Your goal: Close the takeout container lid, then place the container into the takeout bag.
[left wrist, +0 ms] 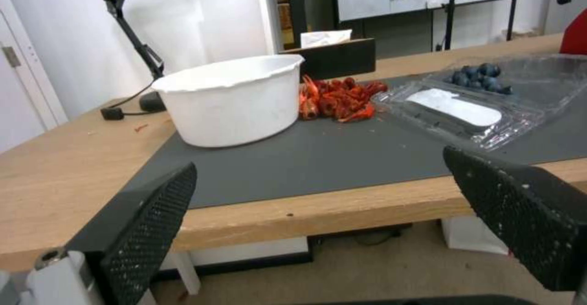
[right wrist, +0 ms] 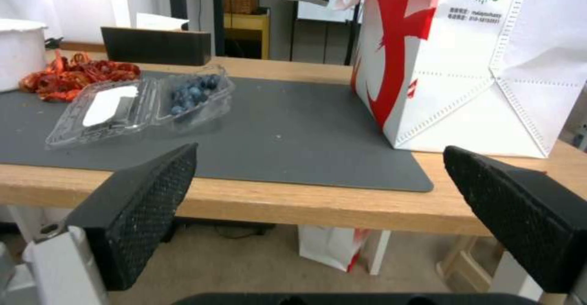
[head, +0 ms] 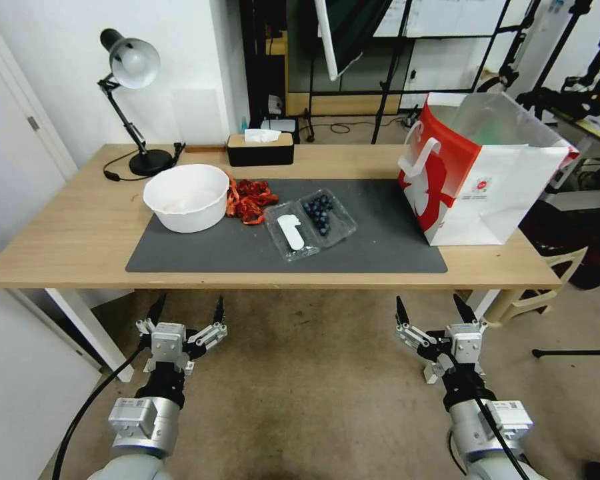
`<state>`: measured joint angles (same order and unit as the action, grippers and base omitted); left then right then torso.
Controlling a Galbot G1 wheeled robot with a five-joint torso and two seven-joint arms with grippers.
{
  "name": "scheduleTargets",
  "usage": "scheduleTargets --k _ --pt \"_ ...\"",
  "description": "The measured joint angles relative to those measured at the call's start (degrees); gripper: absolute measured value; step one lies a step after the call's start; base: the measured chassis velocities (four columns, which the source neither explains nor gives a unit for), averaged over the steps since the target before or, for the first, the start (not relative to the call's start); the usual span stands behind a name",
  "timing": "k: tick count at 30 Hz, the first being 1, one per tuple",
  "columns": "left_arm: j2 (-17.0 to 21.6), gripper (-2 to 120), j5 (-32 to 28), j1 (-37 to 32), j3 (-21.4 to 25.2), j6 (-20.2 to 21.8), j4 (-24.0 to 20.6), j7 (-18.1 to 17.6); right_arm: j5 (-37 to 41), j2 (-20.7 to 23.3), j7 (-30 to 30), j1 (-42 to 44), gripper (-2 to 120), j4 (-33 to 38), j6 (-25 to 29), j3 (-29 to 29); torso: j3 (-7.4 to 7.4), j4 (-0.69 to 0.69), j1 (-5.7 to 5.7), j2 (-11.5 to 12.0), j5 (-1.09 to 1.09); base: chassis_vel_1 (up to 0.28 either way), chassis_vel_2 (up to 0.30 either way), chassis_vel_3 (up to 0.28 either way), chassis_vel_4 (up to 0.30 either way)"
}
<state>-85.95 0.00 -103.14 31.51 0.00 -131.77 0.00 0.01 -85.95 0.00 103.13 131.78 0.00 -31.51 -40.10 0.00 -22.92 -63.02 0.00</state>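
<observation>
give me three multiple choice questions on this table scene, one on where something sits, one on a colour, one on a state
1. Where does the takeout bag stand?
A. between the white bowl and the lamp
B. at the right end of the table, right of the takeout container
C. on the floor

2. What colour is the tissue box?
A. black
B. yellow
C. pink

3. How is the takeout container now?
A. shut and inside the bag
B. held by the left gripper
C. lying open, lid flat beside the blueberry half

Answers:
1 B, the head view shows the bag to the right of the container.
2 A, its sides are black with white tissue on top.
3 C, the lid lies label up next to the blueberries, while the left gripper and right gripper are held open in front of the table edge.
</observation>
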Motion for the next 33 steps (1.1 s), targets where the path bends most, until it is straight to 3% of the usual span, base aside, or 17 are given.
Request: scheduleTargets --k 15,19,22,24,33 --pt "0.1 100 -0.2 0.1 -0.1 0.1 0.0 -0.2 -0.1 0.0 0.0 0.0 100 0.0 0.0 0.0 0.0 0.01 0.0 0.0 0.0 0.0 0.0 0.0 0.0" --pt "1.8 100 -2.7 1.8 -2.3 2.0 0.3 -2.5 -2.7 -1.1 -1.1 -0.1 100 -1.6 -0.4 1.7 0.0 0.02 0.0 0.0 0.0 0.0 0.0 0.0 0.0" --pt "8.1 100 -11.7 7.9 -10.5 8.9 1.8 -11.2 -11.4 -4.7 -5.1 -0.5 100 -6.8 -2.2 7.2 0.0 0.0 0.0 0.0 -0.01 0.0 0.0 0.0 0.0" --pt "9.7 100 -14.0 9.4 -12.4 10.5 2.2 -13.2 -13.8 -5.7 -6.2 -0.6 100 -8.3 -2.7 8.8 0.0 -0.04 0.0 0.0 0.02 0.0 0.0 0.0 0.0" --pt "11.7 100 -16.4 11.0 -13.4 8.6 4.0 -13.9 -16.2 -6.2 -7.2 -1.4 100 -8.7 -2.0 8.4 0.0 0.0 -0.01 0.0 0.0 0.0 0.0 0.0 0.0"
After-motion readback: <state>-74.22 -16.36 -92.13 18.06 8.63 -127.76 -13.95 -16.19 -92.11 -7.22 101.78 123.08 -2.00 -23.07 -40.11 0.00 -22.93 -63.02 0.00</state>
